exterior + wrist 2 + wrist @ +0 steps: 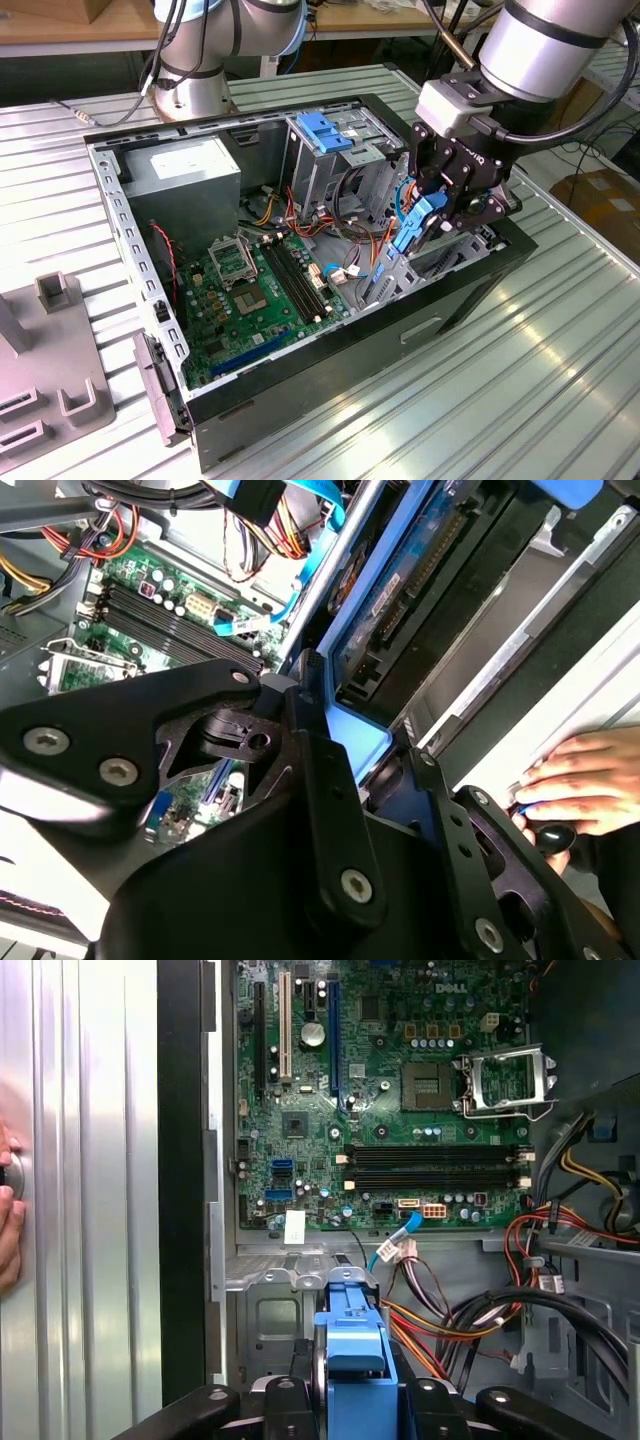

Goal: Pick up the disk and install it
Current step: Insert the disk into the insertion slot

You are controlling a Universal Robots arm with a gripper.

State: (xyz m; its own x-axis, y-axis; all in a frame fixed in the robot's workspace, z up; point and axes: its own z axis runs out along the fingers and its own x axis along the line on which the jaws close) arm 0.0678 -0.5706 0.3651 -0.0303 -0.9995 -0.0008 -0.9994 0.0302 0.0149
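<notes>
Disk (410,235) hangs on edge at the far right of the open case (330,370), and the jaws of the gripper (432,222) are pinching it by its blue bracket. Across the exterior view from its left, a grey fixture (60,390) sits on the ribbed table (560,380), apart from the case. Inside the case come the power supply (190,175), the motherboard (255,290) and the cage (325,140) with its blue handle. A tangle of cables (350,215) lies between the cage and the gripper. The disk is down among the walls at the bay (450,265), but as far as I can tell it is not seated. In the first wrist view the bracket (355,1355) sits between the black fingers (425,1405), and a person's hand (8,1210) rests beyond the case's outer side on something I can't make out. I'd say the pick-up is done and the install is in hand. Seating the disk looks to call for squaring the bracket with the bay's guides, keeping clear of those cables, and a straight, gentle push.
</notes>
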